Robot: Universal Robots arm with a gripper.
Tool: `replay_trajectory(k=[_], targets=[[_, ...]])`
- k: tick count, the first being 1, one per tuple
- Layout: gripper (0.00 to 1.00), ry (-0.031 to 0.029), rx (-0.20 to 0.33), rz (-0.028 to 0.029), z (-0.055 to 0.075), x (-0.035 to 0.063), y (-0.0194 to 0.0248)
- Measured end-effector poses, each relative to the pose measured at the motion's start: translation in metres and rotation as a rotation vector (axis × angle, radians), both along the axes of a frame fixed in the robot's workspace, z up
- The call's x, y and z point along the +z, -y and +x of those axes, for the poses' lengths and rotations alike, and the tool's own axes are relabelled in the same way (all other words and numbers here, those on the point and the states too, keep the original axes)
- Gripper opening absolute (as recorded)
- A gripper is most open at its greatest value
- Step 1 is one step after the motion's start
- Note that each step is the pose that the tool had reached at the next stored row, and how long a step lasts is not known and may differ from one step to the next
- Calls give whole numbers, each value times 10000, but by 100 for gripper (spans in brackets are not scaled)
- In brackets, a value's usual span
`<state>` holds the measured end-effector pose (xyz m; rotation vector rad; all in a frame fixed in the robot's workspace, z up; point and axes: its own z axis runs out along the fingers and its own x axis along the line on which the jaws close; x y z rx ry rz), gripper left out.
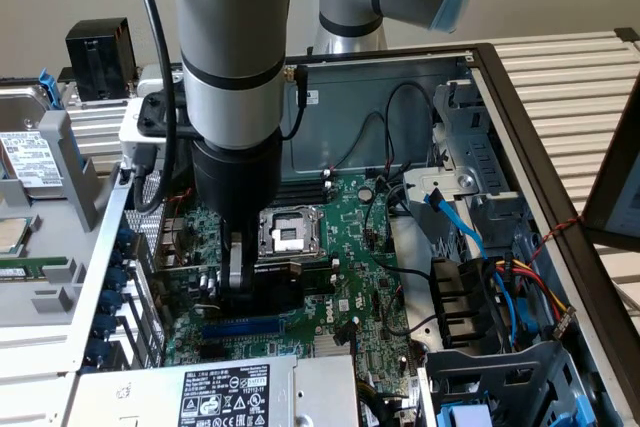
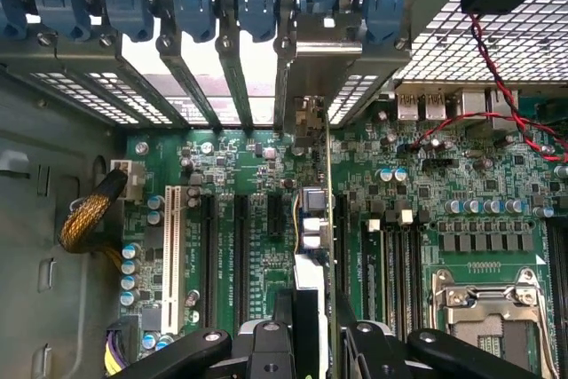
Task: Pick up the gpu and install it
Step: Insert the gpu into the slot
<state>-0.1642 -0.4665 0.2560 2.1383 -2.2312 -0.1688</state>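
Observation:
The gpu (image 2: 327, 210) stands on edge over the motherboard (image 2: 240, 166), between the black expansion slots. Its silver end bracket (image 2: 312, 64) lies against the row of slot openings in the case's rear wall. My gripper (image 2: 321, 343) is shut on the card's upper edge, with one finger (image 2: 288, 343) on each side. In the exterior view the gripper (image 1: 238, 292) reaches straight down into the open case and holds the gpu (image 1: 285, 282) low over the board, just in front of the CPU socket (image 1: 288, 232). I cannot tell whether the card's edge sits fully in a slot.
Blue slot clips (image 2: 191, 2) line the rear wall. Memory slots (image 2: 399, 264) and the CPU socket (image 2: 484, 312) lie beside the card. A power supply (image 1: 225, 392) sits at the near edge. Cables (image 1: 500, 277) and a drive cage (image 1: 470, 157) crowd the exterior view's right.

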Motion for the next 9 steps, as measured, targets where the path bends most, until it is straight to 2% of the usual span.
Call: replay_trajectory(k=[9], targets=[[28, 1, -1, 1, -24, -14, -3]])
